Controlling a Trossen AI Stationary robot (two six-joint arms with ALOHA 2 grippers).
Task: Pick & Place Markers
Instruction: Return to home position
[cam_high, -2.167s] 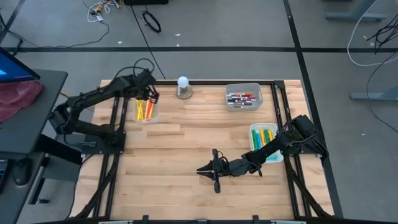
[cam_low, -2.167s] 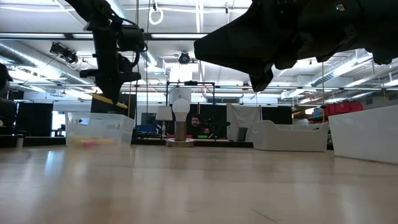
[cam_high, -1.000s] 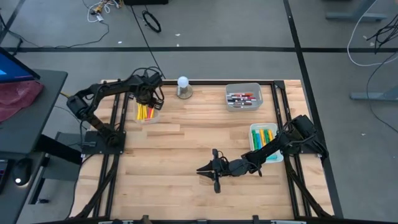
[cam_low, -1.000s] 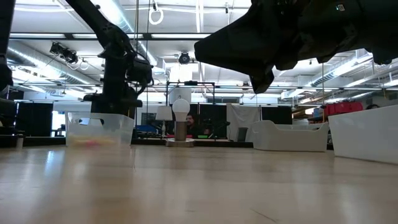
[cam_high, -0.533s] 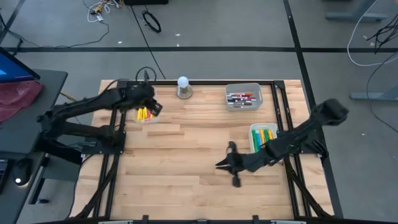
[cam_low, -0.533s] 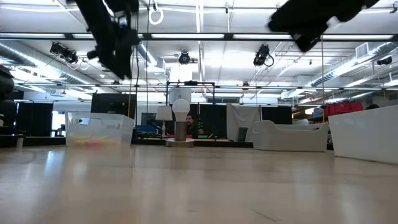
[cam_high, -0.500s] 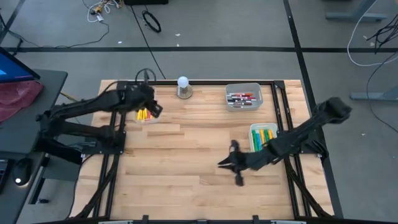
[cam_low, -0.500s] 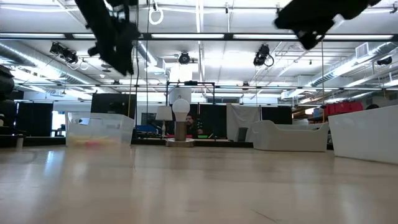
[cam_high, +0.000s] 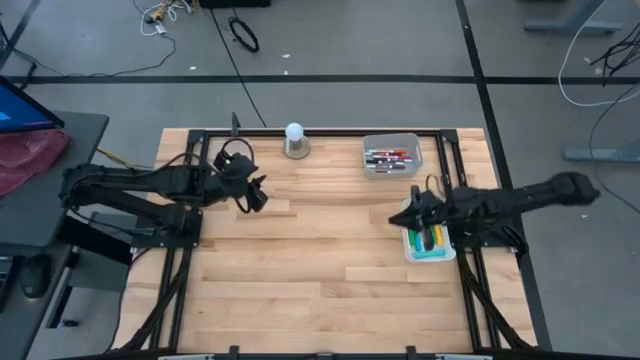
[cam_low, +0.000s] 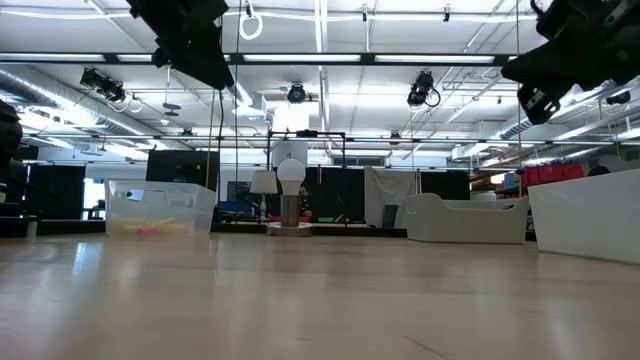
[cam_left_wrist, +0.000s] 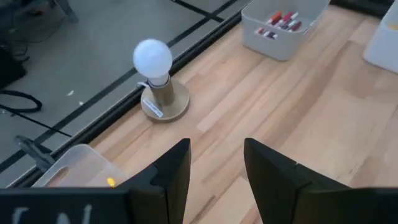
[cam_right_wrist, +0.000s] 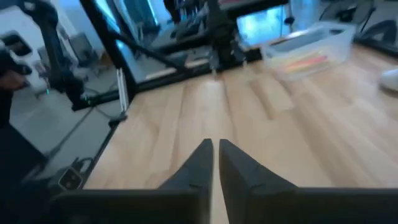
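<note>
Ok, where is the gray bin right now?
High view: the gray bin sits far back on the table, right of the white knob, markers inside.

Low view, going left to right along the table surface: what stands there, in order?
transparent bin → white round-topped knob → gray bin → white bin

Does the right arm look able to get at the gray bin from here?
Probably yes: the right gripper, shut, hovers by the white bin, and only bare table lies between it and the open-topped gray bin.
</note>
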